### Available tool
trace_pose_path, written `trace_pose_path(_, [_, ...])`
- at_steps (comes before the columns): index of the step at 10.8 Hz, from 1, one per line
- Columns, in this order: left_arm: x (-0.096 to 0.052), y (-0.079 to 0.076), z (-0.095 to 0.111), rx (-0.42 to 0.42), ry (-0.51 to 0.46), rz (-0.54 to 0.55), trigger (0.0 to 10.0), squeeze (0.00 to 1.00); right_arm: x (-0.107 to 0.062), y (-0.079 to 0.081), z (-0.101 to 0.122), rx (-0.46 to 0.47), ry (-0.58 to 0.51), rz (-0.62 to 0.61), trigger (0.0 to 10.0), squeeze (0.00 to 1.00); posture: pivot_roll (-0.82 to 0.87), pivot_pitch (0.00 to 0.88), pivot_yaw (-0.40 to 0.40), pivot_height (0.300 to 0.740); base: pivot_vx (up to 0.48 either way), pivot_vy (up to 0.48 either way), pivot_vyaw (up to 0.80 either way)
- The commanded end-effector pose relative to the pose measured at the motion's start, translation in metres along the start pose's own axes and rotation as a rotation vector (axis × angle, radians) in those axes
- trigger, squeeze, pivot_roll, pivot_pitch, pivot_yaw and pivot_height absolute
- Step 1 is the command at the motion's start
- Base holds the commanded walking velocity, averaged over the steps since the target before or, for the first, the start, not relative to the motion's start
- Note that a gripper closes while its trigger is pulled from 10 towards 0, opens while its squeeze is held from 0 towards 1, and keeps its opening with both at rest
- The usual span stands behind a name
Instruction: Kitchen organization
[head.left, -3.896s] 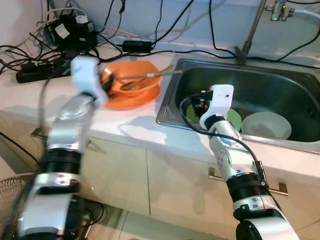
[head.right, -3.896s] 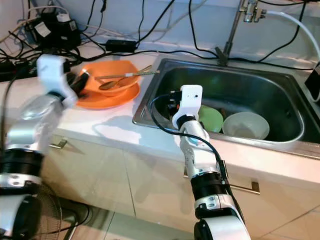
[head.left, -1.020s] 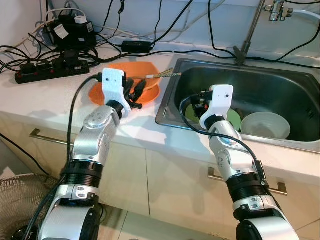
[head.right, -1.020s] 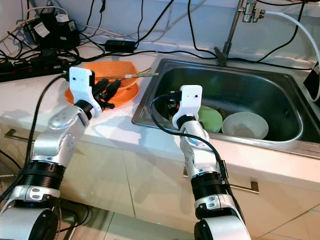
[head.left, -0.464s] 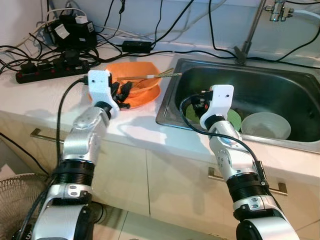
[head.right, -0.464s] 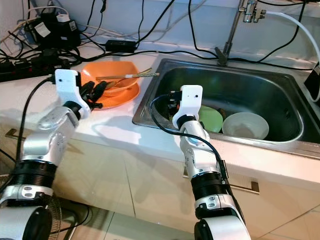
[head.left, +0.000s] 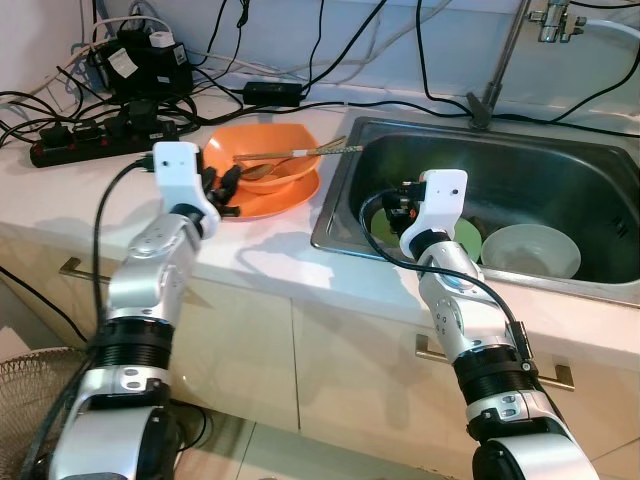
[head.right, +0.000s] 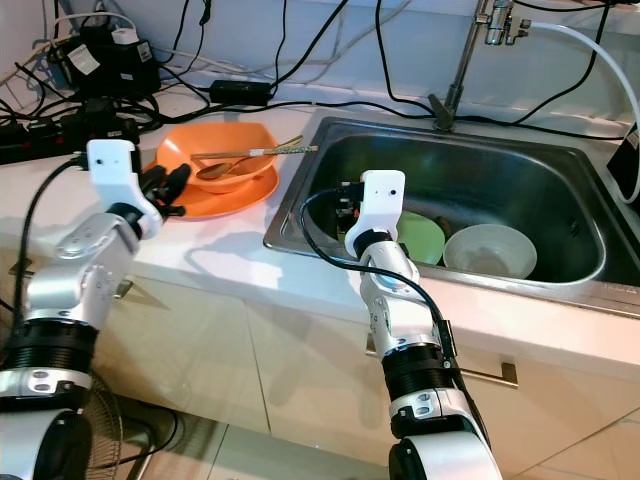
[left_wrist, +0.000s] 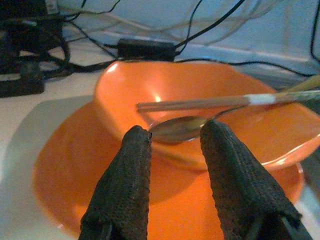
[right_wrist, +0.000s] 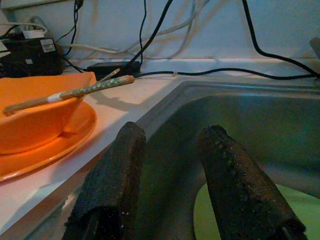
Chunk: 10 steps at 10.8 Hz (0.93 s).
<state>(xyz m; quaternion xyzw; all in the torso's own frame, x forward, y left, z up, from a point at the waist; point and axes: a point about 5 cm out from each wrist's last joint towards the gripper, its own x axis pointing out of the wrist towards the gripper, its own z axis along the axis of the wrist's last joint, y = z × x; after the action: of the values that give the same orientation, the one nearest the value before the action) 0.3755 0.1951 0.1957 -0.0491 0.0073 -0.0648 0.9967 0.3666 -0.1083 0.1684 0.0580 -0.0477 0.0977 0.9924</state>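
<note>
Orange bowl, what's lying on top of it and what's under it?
On the round orange bowl lie a metal spoon and a long wooden chopstick. A flat orange plate sits underneath; its middle is covered.

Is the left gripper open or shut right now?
Open: the left gripper shows a clear gap between its fingers, holding nothing, aimed at the spoon in the orange bowl.

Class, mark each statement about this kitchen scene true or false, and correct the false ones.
1. The orange bowl sits on an orange plate. True.
2. The spoon lies in the sink. False: it rests in the orange bowl.
3. The left gripper is open, pointing at the bowl. True.
4. The right gripper holds the white bowl. False: it is open and empty over the sink.
5. A green plate lies in the sink. True.
</note>
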Motion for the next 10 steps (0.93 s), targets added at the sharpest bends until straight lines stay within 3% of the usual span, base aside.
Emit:
trace_pose_path(1, [0.0, 0.006, 0.001, -0.006, 0.012, 0.025, 10.0, 0.0, 0.002, -0.001, 0.003, 0.0, -0.008, -0.005, 10.0, 0.0, 0.16, 0.021, -0.004, 0.74, 0.0, 0.0, 0.0])
trace_pose_path(3, [0.003, 0.013, 0.007, 0.012, 0.005, 0.048, 10.0, 0.0, 0.002, -0.002, 0.003, -0.001, -0.005, -0.009, 10.0, 0.0, 0.16, 0.021, -0.001, 0.74, 0.0, 0.0, 0.0])
trace_pose_path(4, [0.003, 0.009, 0.01, 0.048, -0.016, 0.031, 10.0, 0.0, 0.001, -0.002, 0.003, 0.0, -0.005, -0.01, 10.0, 0.0, 0.16, 0.023, -0.001, 0.74, 0.0, 0.0, 0.0])
trace_pose_path(5, [0.0, -0.009, 0.01, 0.111, -0.052, -0.045, 10.0, 0.0, 0.001, -0.003, 0.002, 0.0, -0.005, -0.011, 10.0, 0.0, 0.16, 0.025, -0.002, 0.74, 0.0, 0.0, 0.0])
trace_pose_path(7, [-0.004, -0.011, 0.009, 0.256, -0.06, -0.053, 10.0, 0.0, 0.001, -0.002, 0.002, 0.0, -0.005, -0.01, 10.0, 0.0, 0.16, 0.026, -0.004, 0.74, 0.0, 0.0, 0.0])
trace_pose_path(8, [-0.005, -0.011, 0.012, 0.282, -0.079, -0.05, 10.0, 0.0, 0.001, -0.001, 0.002, 0.002, -0.004, -0.009, 10.0, 0.0, 0.17, 0.025, -0.004, 0.74, 0.0, 0.0, 0.0])
trace_pose_path(9, [-0.004, -0.02, 0.015, 0.322, -0.101, -0.084, 10.0, 0.0, 0.001, 0.0, 0.001, 0.005, -0.002, -0.006, 10.0, 0.0, 0.17, 0.024, -0.004, 0.74, 0.0, 0.0, 0.0])
trace_pose_path(10, [0.0, -0.034, 0.009, 0.305, -0.095, -0.138, 10.0, 0.0, 0.002, 0.001, 0.001, 0.006, -0.003, -0.005, 10.0, 0.0, 0.16, 0.022, -0.001, 0.74, 0.0, 0.0, 0.0])
